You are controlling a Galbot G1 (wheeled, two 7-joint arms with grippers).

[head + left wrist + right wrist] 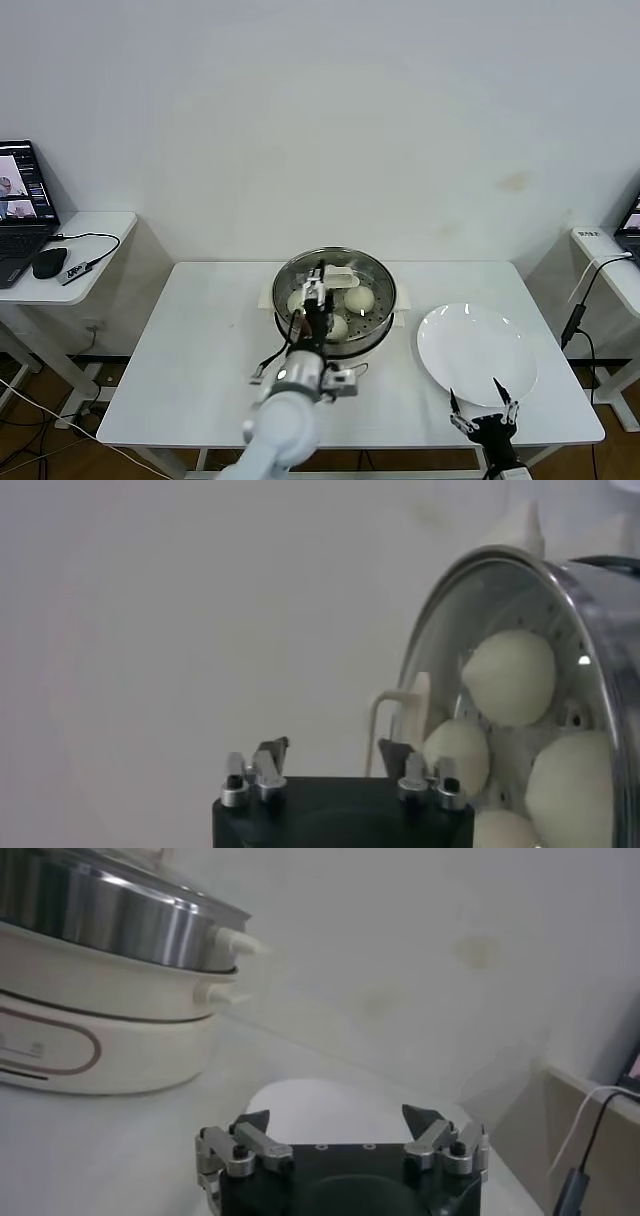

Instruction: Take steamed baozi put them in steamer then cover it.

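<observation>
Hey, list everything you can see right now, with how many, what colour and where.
Steamer: one, shiny steel on a white base, centre of the table.
Cover: one, clear glass with steel rim, on the steamer.
Steamed baozi: four show in the left wrist view, cream-white, inside the steamer under the cover.
Plate: one, white, on the table to the right of the steamer.
Table: one, white.
Laptops: two, dark, on the side desks at far left and far right.
Mouse: one, black, beside the left laptop.
Left pincer: open, over the cover.
Right pincer: open, at the table's near edge by the plate.
</observation>
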